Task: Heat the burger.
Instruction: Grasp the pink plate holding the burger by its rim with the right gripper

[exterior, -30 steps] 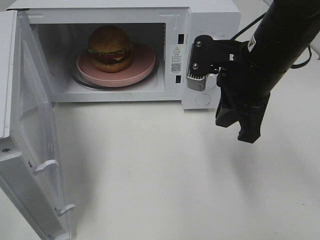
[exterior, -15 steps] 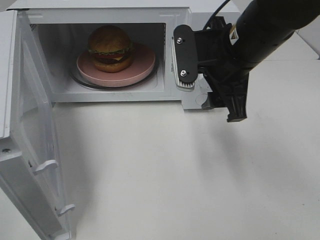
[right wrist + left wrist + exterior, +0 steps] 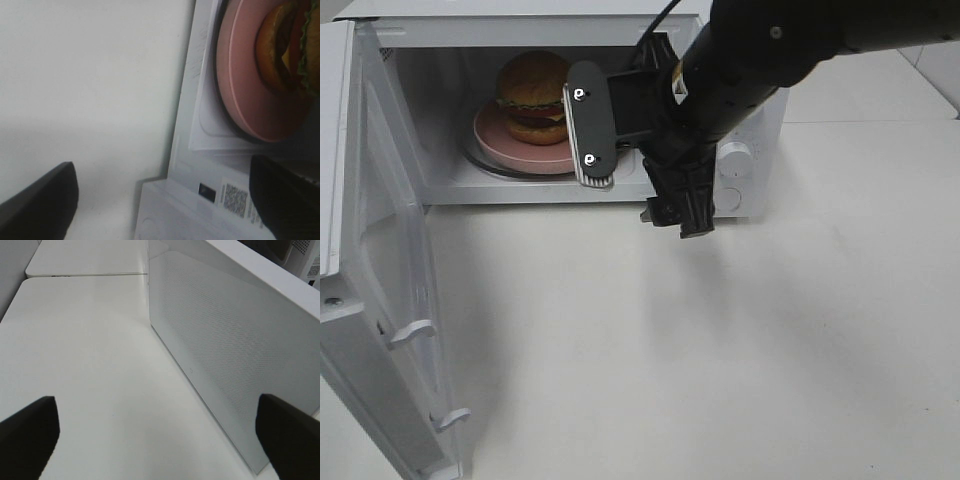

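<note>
The burger (image 3: 532, 85) with its brown bun, lettuce and tomato sits on a pink plate (image 3: 515, 150) inside the open microwave (image 3: 760, 135). It also shows in the right wrist view (image 3: 285, 45), on the plate (image 3: 245, 85). My right gripper (image 3: 680, 222) hangs open and empty in front of the cavity's right edge, fingers pointing down at the table; its tips frame the right wrist view (image 3: 162, 197). My left gripper (image 3: 157, 435) is open and empty beside a white dotted panel (image 3: 225, 350) of the microwave. It is out of the high view.
The microwave door (image 3: 380, 300) stands swung open at the left and reaches toward the front edge. The control knobs (image 3: 735, 155) sit just right of my right arm. White table (image 3: 720, 360) lies in front of the microwave.
My right arm has swung left, from right of the control panel to in front of the cavity's right edge. The burger, plate and door have not moved.
</note>
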Controlling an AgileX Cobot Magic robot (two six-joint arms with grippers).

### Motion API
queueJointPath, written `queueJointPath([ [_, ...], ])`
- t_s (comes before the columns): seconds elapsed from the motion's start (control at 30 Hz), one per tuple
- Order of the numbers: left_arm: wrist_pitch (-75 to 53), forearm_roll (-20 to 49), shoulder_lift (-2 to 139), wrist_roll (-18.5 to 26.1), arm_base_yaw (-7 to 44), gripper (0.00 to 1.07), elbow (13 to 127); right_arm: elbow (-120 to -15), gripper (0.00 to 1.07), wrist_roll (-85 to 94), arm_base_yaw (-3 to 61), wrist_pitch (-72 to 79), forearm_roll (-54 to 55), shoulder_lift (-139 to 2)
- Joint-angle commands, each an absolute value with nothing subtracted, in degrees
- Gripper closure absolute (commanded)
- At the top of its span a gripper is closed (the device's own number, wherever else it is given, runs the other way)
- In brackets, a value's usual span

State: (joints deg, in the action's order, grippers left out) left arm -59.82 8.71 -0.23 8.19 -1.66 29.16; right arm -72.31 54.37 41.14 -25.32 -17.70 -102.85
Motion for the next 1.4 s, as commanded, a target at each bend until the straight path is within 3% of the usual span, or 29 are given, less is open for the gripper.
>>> queueJointPath([
  [0.03,-59.36,8.94,-1.26,8.19,-1.72,0.07,28.93,-74.66,0.19,53.74,41.37,-24.58,-18.11,-104.79],
  [0.73,-59.36,8.94,-1.26,8.19,-1.72,0.07,28.93,-96.6,0.23,51.51,41.31,-25.15,-19.14,-124.62],
  [1.4,-59.36,8.94,-1.26,8.19,-1.72,0.07,28.93,-108.17,0.27,51.62,40.91,-26.59,-12.61,-136.54],
])
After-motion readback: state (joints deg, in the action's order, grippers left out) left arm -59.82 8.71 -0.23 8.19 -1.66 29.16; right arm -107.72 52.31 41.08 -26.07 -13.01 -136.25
